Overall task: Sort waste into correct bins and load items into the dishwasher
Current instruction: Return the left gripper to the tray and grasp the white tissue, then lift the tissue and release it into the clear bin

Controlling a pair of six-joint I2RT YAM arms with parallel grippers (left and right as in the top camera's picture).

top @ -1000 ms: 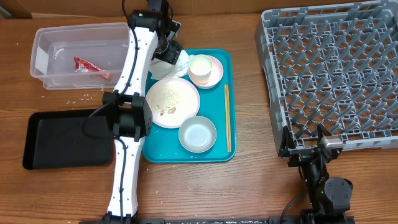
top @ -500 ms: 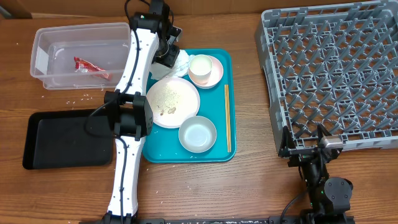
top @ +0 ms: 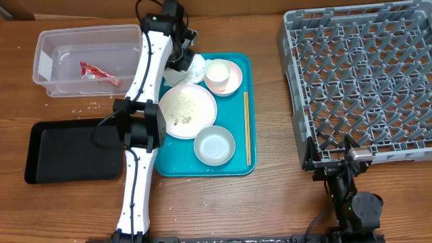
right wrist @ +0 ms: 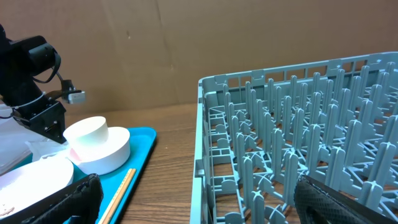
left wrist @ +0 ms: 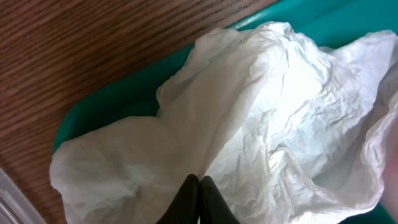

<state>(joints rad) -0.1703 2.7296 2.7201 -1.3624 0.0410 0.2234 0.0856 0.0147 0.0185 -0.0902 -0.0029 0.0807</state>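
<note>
At the teal tray's [top: 240, 166] back left corner, my left gripper [top: 183, 59] is shut on the crumpled white napkin [top: 198, 65]; its black fingertips [left wrist: 199, 185] pinch a fold of the napkin [left wrist: 249, 118]. On the tray are a pink plate [top: 187, 111] with food scraps, a white cup [top: 217, 70] on a pink saucer [top: 231, 81], a pale bowl [top: 214, 146] and wooden chopsticks [top: 246, 128]. The clear tub [top: 47, 50] holds a red-and-white sachet [top: 98, 73]. My right gripper [right wrist: 199, 205] stands open and holds nothing at the grey dish rack's [top: 364, 81] front left corner.
A black tray [top: 71, 152] lies at the front left, beside my left arm. Loose rice grains [top: 84, 106] are scattered on the wooden table between the tub and the black tray. A cardboard wall stands behind the table.
My left gripper's jaws have closed on the napkin. The arm has hardly shifted, and the right arm is still.
</note>
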